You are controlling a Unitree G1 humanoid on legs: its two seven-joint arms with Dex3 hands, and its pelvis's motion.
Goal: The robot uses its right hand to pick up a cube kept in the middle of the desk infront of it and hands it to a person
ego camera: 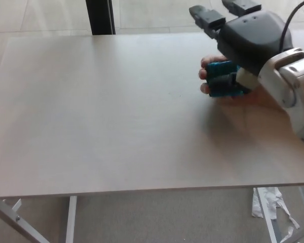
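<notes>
Over at the far right of the desk (91, 126), the handover looks pretty much made.

The cube (224, 80) is seen just below the right hand (251, 43), tucked under its palm side, with a person's hand (228, 86) curled around it; fingertips show at the cube's left face. The robot's two thick fingers (207, 17) are stretched out and spread, pointing up and away, so nothing appears to be pinched by them (contact under the palm can't be told). No long axis is offered by the cube: a blocky teal thing, slightly glossy, against matte grey-black hand shells and a pale, smooth, faintly grained desktop. The left hand isn't shown, so the right is nearer by default.
</notes>
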